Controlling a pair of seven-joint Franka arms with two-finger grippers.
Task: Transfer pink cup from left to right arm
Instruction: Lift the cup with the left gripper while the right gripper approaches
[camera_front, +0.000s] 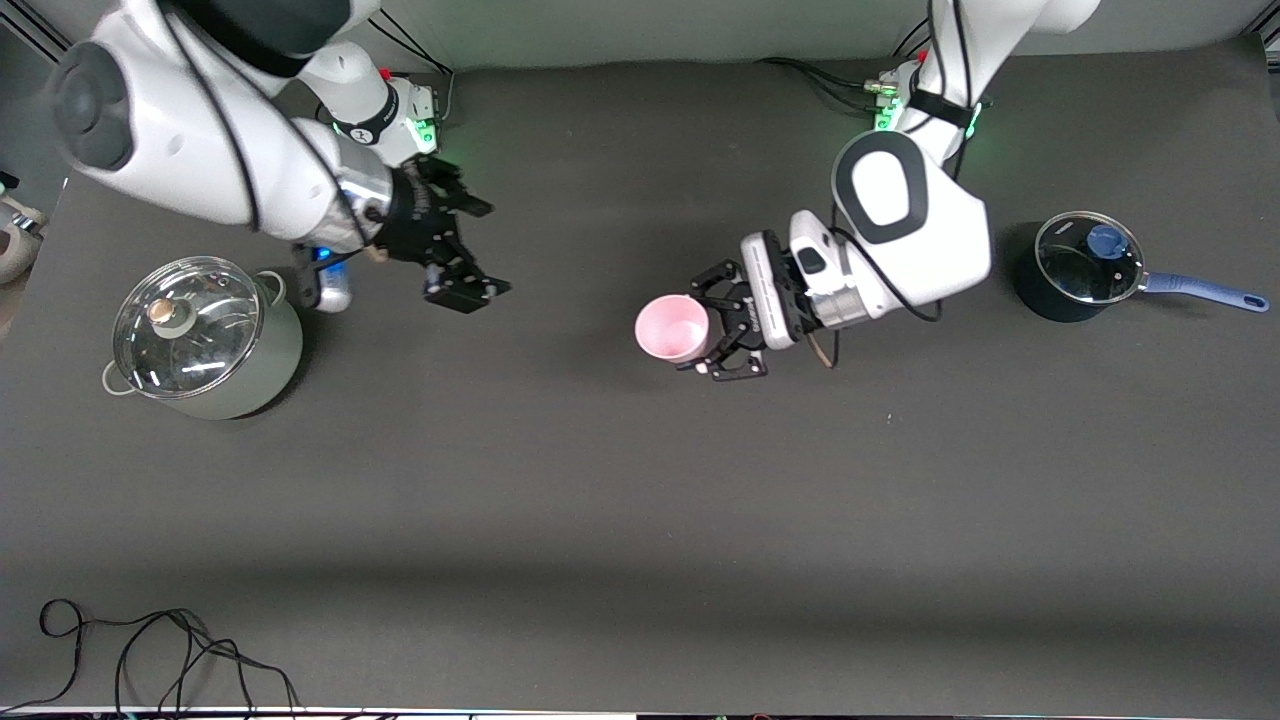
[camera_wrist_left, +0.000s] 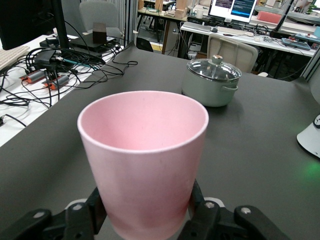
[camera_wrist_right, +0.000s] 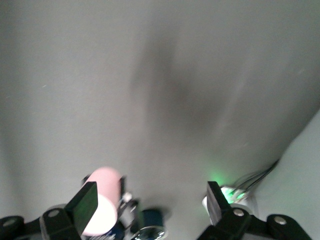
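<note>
The pink cup (camera_front: 672, 328) is held by its base in my left gripper (camera_front: 708, 330), up in the air over the middle of the table. Its mouth is tilted toward the right arm's end. In the left wrist view the cup (camera_wrist_left: 145, 150) fills the middle, and my left gripper (camera_wrist_left: 147, 215) is shut on its lower part with a finger on each side. My right gripper (camera_front: 487, 250) is open and empty, over the table between the cup and the pale green pot. In the right wrist view my right gripper (camera_wrist_right: 149, 205) is wide open, and the cup (camera_wrist_right: 102, 197) shows farther off.
A pale green pot with a glass lid (camera_front: 200, 335) stands at the right arm's end; it also shows in the left wrist view (camera_wrist_left: 212, 82). A dark blue saucepan with a glass lid (camera_front: 1085, 265) stands at the left arm's end. Loose cables (camera_front: 150, 650) lie at the near edge.
</note>
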